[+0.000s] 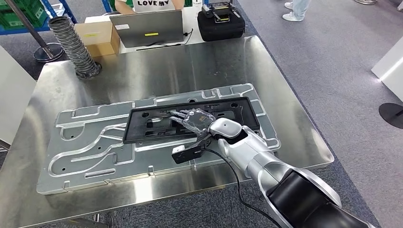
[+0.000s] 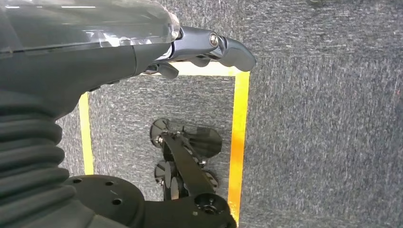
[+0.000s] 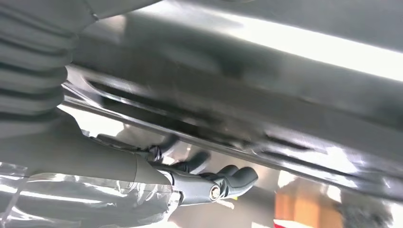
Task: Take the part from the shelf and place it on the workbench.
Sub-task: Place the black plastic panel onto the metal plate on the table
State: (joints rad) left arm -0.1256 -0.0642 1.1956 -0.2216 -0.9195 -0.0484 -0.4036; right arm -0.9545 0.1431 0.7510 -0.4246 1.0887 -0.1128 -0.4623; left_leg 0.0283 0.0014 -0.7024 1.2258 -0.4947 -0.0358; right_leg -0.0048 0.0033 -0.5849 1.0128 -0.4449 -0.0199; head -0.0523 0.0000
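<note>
The right hand [image 1: 195,121] moves flat, fingers spread, above the black part [image 1: 142,130] atop the counter [image 1: 294,137], grasping nothing; lift straight up, avoiding dragging it.

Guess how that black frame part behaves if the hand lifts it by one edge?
The black frame is long, thin and full of cutouts, so it likely flexes or sags. Probably light plastic. Lying on the grooved metal plate, it may slide when the right hand pushes.

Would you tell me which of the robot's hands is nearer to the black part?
The right. The right hand hovers over the black part on the workbench; the left hand hangs over the carpeted floor.
</note>
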